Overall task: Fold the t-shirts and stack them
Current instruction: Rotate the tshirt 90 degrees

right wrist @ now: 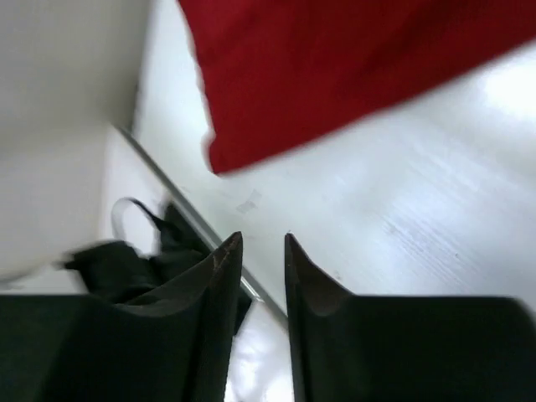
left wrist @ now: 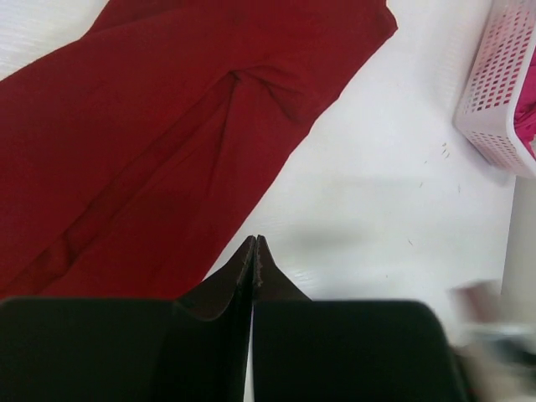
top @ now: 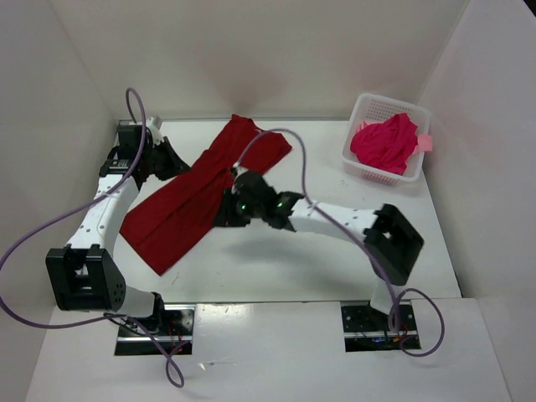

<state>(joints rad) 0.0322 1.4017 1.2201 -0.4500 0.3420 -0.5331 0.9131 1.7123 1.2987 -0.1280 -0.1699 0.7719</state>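
I am in a robot lab test cell: a white surface walled by plain white panels, purple cables looping from my bolted-down arm bases

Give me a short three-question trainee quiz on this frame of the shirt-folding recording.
1. True or false: the dark red cloth t-shirt lies inside the white perforated plastic basket.
2. What fills the basket? A) a bright crimson-pink cloth t-shirt B) the dark red t-shirt C) nothing
3. Fill in: the left gripper is ____ and holds nothing.
Key: 1 false; 2 A; 3 shut.
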